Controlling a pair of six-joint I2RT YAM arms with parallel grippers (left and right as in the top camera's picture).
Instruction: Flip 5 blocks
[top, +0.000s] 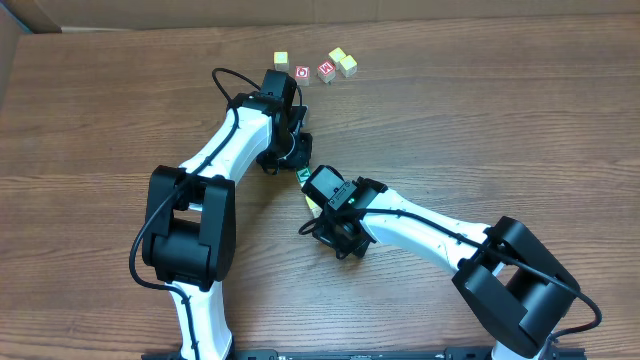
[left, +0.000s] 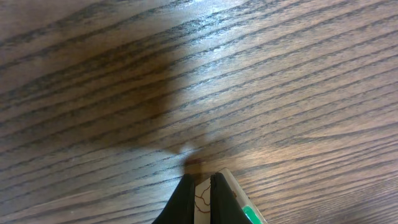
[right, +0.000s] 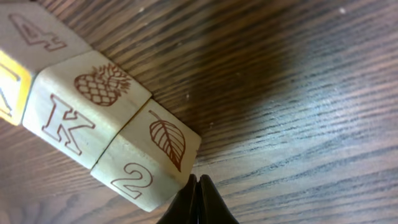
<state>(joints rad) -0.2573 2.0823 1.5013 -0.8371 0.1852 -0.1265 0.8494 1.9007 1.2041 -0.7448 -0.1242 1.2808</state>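
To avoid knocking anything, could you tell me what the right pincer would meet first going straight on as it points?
Most likely the corner of the leaf-and-2 block, just beside the shut right pincer. Depth is unclear, so it might slip past onto the table.

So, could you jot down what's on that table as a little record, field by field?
table: brown wood grain
far group: four or five small yellow and red blocks, near the far edge
block row: three pale blocks touching side by side: leaf block, pineapple block, 4 block
right jaws: closed together, tips beside the leaf block's corner
left jaws: almost together; green-edged block at their tips, grip unclear
arms: left arm, right arm both reach mid-table
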